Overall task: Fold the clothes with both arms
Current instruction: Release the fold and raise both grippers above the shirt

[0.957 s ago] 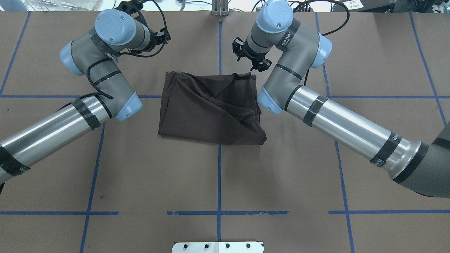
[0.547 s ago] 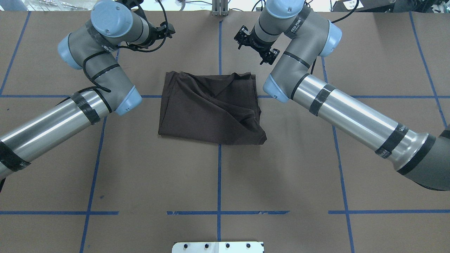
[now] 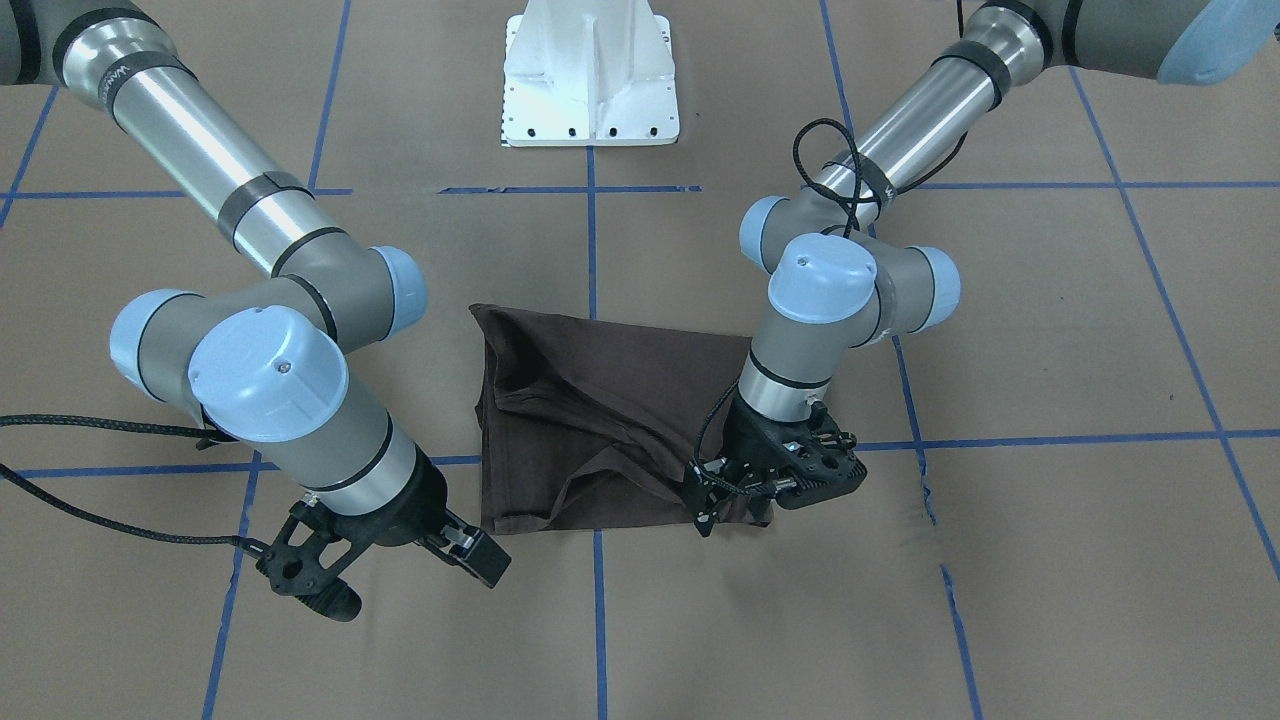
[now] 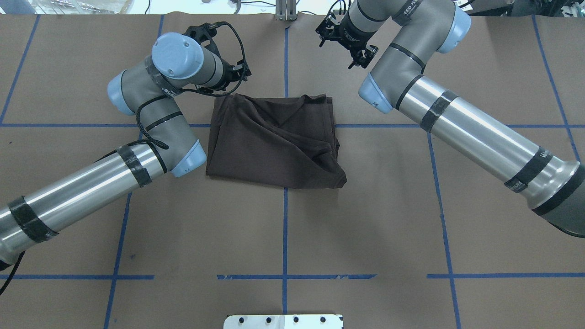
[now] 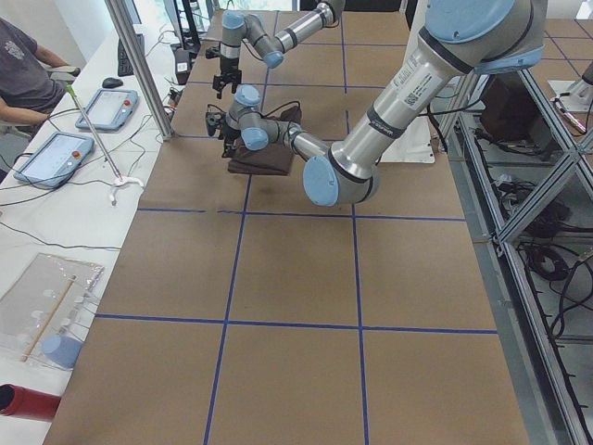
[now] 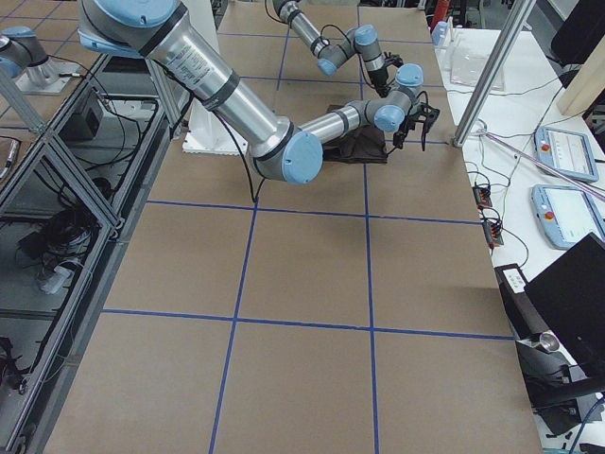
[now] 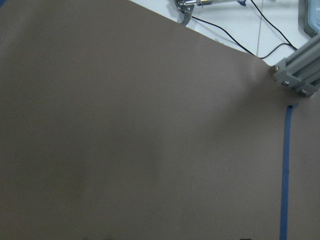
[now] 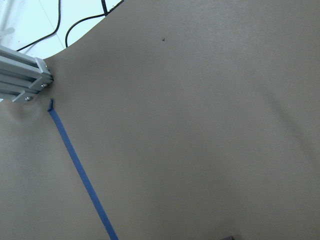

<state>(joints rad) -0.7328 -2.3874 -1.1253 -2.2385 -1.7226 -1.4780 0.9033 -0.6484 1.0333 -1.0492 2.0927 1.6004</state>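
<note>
The dark brown T-shirt (image 4: pixel 269 141) lies folded into a rumpled rectangle at the table's middle; it also shows in the front view (image 3: pixel 600 420). My left gripper (image 4: pixel 228 68) hovers at the shirt's far left corner, seen in the front view (image 3: pixel 770 490) over that corner. Its jaws look open and hold nothing. My right gripper (image 4: pixel 347 43) is near the table's far edge, beyond the shirt's far right corner and apart from it (image 3: pixel 385 570), jaws spread and empty. Both wrist views show bare brown paper, blue tape, the aluminium post and black cables on the white floor beyond.
The white pedestal base (image 3: pixel 590 70) stands on the robot's side. An aluminium post (image 4: pixel 285 9) rises at the far edge. A side table with tablets (image 5: pixel 56 153) and a seated person (image 5: pixel 23 74) lie beyond it. Blue tape lines grid the brown paper.
My left arm swung right, bringing its gripper to the shirt's far left corner. My right arm drew back farther toward the far edge. The shirt has not moved.
</note>
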